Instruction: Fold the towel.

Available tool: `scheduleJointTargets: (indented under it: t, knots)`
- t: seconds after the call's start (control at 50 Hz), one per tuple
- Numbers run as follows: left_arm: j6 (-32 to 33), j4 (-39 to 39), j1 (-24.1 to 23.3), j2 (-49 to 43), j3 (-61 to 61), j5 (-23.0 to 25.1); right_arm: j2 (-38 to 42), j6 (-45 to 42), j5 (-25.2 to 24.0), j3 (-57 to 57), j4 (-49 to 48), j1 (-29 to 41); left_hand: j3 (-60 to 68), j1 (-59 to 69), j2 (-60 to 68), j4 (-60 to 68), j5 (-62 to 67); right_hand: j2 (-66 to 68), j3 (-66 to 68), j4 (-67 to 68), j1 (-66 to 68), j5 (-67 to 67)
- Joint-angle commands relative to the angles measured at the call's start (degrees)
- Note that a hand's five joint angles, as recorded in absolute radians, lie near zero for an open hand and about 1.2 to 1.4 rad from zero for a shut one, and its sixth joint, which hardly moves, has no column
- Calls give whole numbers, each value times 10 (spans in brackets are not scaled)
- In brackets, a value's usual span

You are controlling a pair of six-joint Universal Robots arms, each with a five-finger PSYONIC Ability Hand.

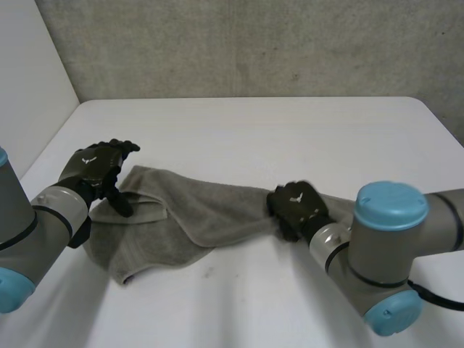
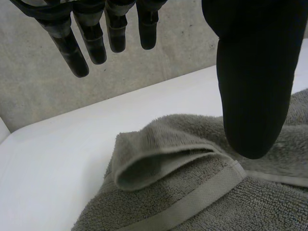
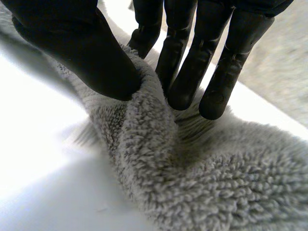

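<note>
In the head view the grey towel (image 1: 196,214) lies rumpled across the middle of the table. Its long axis runs from the left hand (image 1: 94,168) over one end to the right hand (image 1: 293,205) near the other. In the left wrist view that hand's fingers (image 2: 94,43) are straight and empty, hovering just above the towel's turned-over hemmed corner. In the right wrist view the thumb and fingers (image 3: 183,67) pinch a raised ridge of towel.
</note>
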Motion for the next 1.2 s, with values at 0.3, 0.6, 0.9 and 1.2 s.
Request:
scheduleJointTargets:
  t: [0.3, 0.6, 0.9, 1.2]
  knots:
    - [12, 18, -32, -94, 70, 80, -132, -53, -26, 13, 105, -169, 283, 283, 285, 284, 283, 122, 121, 121, 25, 127]
    - [72, 51, -82, -191, 126, 79, -125, -53, -28, 15, 106, -171, 280, 280, 282, 281, 279, 122, 121, 121, 25, 127]
    - [108, 94, -91, -278, 216, 74, -120, -53, -28, 10, 106, -170, 288, 289, 290, 289, 288, 122, 121, 121, 25, 127]
    - [118, 54, -89, -258, 210, 75, -91, -57, -26, -17, 106, -173, 266, 267, 268, 267, 266, 122, 121, 121, 25, 127]
